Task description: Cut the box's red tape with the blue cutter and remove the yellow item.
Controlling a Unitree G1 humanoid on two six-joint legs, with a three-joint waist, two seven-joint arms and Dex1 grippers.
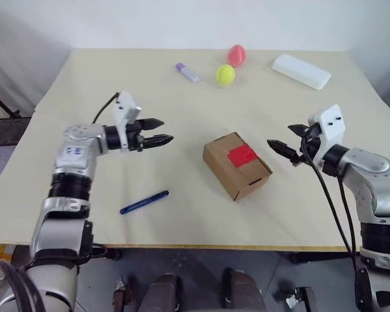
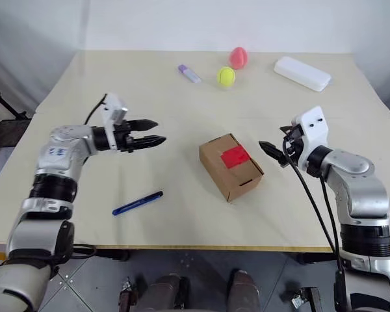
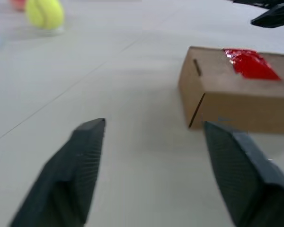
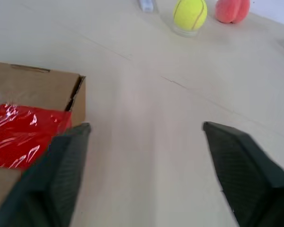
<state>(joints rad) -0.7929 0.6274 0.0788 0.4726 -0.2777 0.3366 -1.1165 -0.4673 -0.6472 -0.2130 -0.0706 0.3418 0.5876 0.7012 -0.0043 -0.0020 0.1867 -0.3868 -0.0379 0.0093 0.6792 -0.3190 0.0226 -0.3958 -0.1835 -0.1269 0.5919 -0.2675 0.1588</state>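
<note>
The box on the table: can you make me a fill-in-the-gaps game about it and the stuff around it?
1. The tape on the box is ____.
2. The blue cutter lies on the ____, held by neither gripper.
3. The left gripper has its jaws ____.
4. The tennis ball sits beside a ____ ball.

Missing words: red; table; open; pink

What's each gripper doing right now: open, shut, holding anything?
Left gripper: open, empty, hovering left of the box.
Right gripper: open, empty, hovering right of the box.
</note>
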